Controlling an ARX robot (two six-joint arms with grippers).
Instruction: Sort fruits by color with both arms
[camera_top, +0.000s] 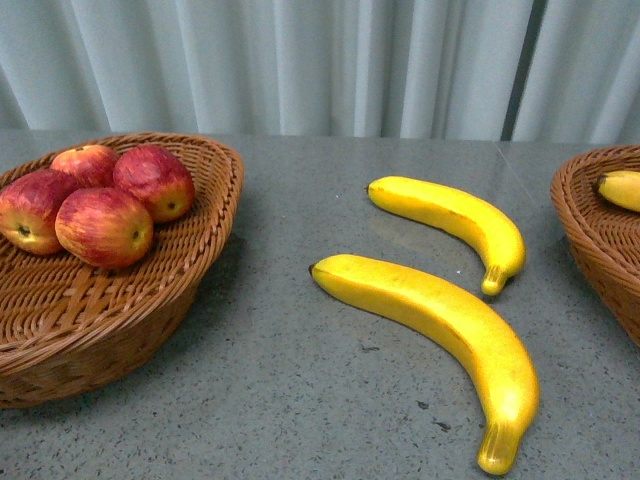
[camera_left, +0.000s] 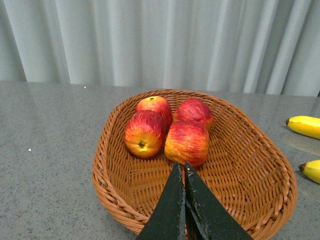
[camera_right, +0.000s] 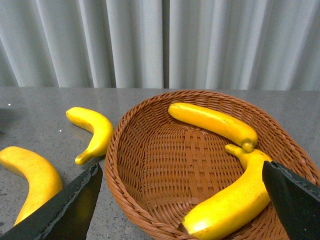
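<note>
Left: we had four apples (camera_top: 95, 200) in the left basket (camera_top: 100, 310), left gripper (camera_left: 183, 167) clenched, empty. Centre: two bananas (camera_top: 430, 310) lay on the table (camera_top: 280, 400), unsorted. Right: right basket (camera_right: 195, 155) held two other bananas (camera_right: 212, 122), right gripper (camera_right: 180, 171) spread open, empty. Apples looked done; bananas half.

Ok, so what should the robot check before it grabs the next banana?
1. Apples sorted: ok. Four apples sit in the left basket.
2. Bananas sorted: not ok. The near banana and far banana lie on the table.
3. Right gripper ready: ok. Open and empty.
4. Right gripper aimed at a table banana: not ok. It faces the right basket.
5. Room in right basket: ok. Two basket bananas leave bare weave.
6. Left gripper clear: ok. Shut, empty, at the left basket.
</note>
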